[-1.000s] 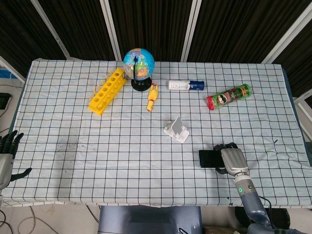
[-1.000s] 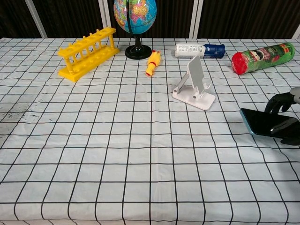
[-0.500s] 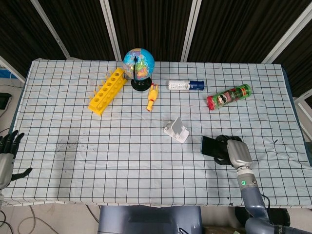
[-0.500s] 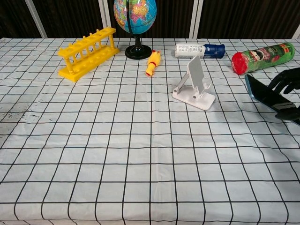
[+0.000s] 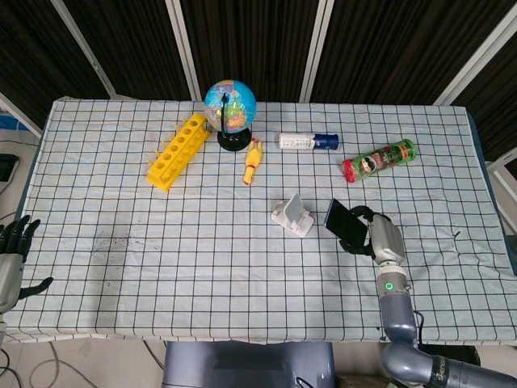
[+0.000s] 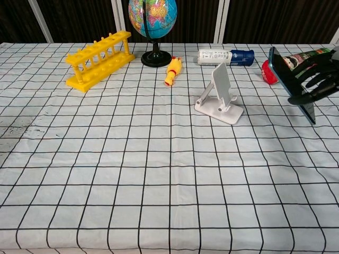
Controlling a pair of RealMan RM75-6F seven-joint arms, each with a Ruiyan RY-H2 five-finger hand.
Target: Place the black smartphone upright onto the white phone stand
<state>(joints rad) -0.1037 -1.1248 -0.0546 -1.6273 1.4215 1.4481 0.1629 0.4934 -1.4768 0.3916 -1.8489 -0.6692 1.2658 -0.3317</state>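
Observation:
The white phone stand [image 5: 292, 216] [image 6: 220, 96] sits near the table's middle, its back plate tilted. My right hand [image 5: 378, 237] [image 6: 317, 79] holds the black smartphone [image 5: 342, 226] [image 6: 288, 79] in the air just right of the stand, tilted on edge, fingers wrapped around it. The phone is apart from the stand. My left hand [image 5: 12, 257] hangs at the far left edge of the head view, off the table, fingers spread and holding nothing; the chest view does not show it.
A globe [image 5: 230, 111], a yellow tube rack [image 5: 177, 151], a yellow rubber chicken [image 5: 254, 160], a white-and-blue bottle [image 5: 308, 141] and a green chips can [image 5: 378, 159] lie along the back of the checkered tablecloth [image 5: 161, 267].
My right hand lifted the smartphone off the cloth and carried it up and left toward the stand, tipping it from flat to nearly on edge. The left hand stayed still.

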